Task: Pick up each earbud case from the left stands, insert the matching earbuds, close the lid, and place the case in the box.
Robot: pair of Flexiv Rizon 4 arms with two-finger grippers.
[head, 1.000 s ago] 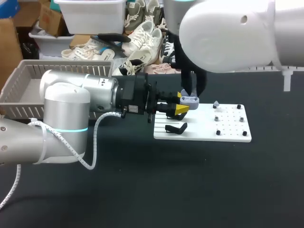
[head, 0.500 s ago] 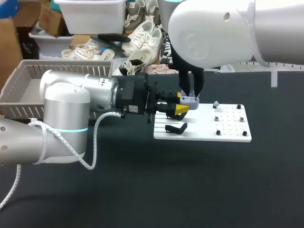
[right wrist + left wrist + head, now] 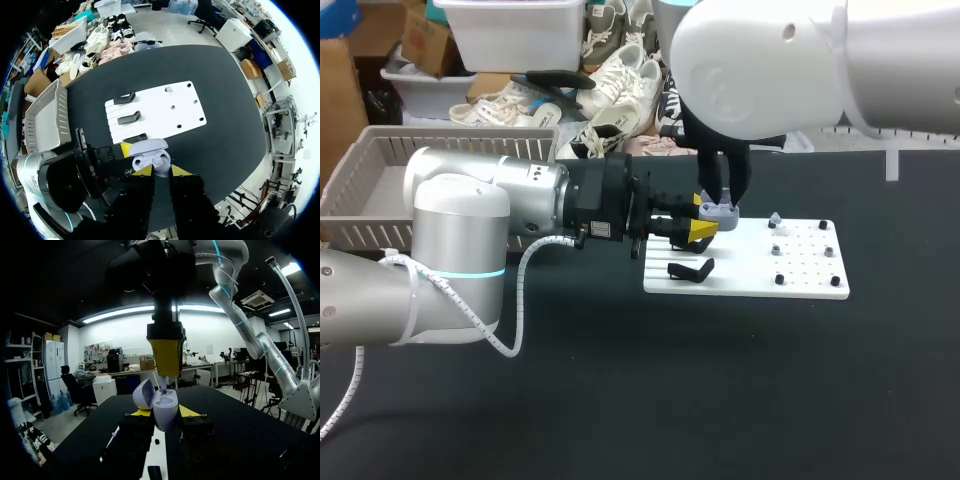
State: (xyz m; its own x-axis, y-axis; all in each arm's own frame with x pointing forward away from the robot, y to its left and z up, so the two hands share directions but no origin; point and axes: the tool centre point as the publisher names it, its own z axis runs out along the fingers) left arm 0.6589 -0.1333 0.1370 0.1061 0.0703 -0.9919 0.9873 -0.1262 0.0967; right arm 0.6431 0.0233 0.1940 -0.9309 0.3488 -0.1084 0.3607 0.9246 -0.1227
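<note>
An open lavender earbud case is held over the left part of the white board, with my left gripper shut on it from both sides. In the left wrist view the case sits between the left gripper fingers, its lid tipped back. My right gripper hangs straight above the case. Its yellow tips pinch a small pale earbud at the case's opening. In the right wrist view the right gripper is just over the open case.
Black stands line the board's left side, with small pegs and another earbud on its right side. A grey basket sits at the table's far left. Dark tabletop lies in front of the board.
My right arm has shifted a little to the left above the case. The left arm and the case have stayed where they were.
</note>
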